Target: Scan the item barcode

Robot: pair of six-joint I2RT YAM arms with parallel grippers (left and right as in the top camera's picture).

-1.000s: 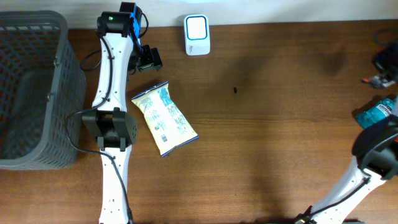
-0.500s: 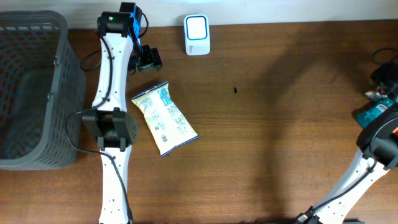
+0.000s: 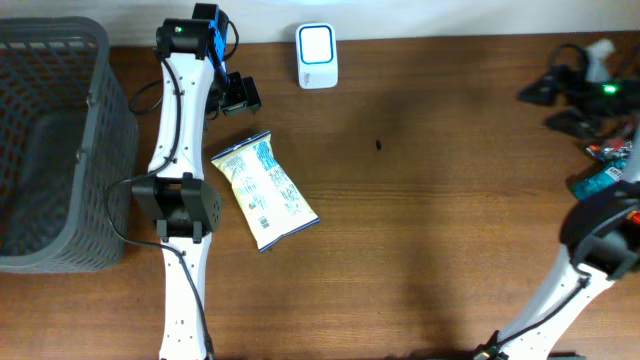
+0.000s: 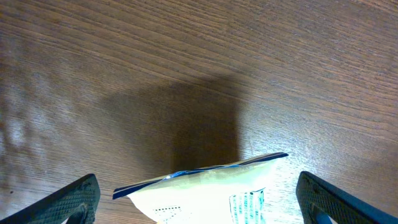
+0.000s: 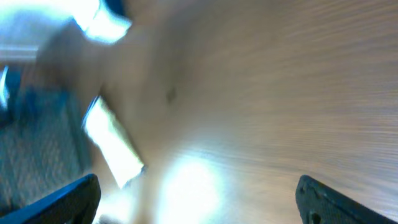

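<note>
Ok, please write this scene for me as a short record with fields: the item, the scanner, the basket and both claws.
item: snack bag, lying flat on the table, beside the left arm
scanner: white scanner, at the far table edge, apart from the bag
basket: grey basket, at the left end
left claw: open, holding nothing, just beyond the bag's far end
right claw: open, holding nothing, at the far right
other: blue packets at the right edge
</note>
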